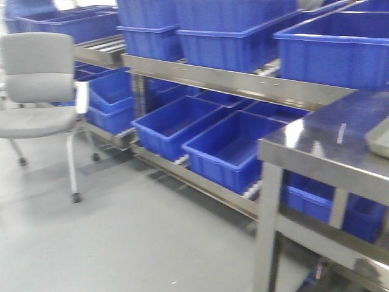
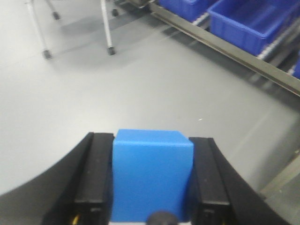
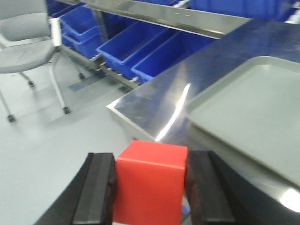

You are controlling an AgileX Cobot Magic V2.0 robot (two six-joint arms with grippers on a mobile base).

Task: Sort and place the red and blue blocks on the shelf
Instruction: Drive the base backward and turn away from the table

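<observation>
In the left wrist view the blue block (image 2: 152, 176) sits clamped between the two black pads of my left gripper (image 2: 152, 154), held over the grey floor. In the right wrist view the red block (image 3: 150, 183) is squeezed between the pads of my right gripper (image 3: 150, 164), just off the corner of the steel table (image 3: 154, 108). The shelf (image 1: 237, 82) runs across the front view with its steel rail and blue bins (image 1: 234, 149) on roller tracks. Neither arm shows in the front view.
A grey office chair (image 1: 39, 91) on castors stands at the left on the floor. A grey rimmed tray (image 3: 253, 112) lies on the steel table at the right. More blue bins (image 1: 340, 45) fill the upper tier.
</observation>
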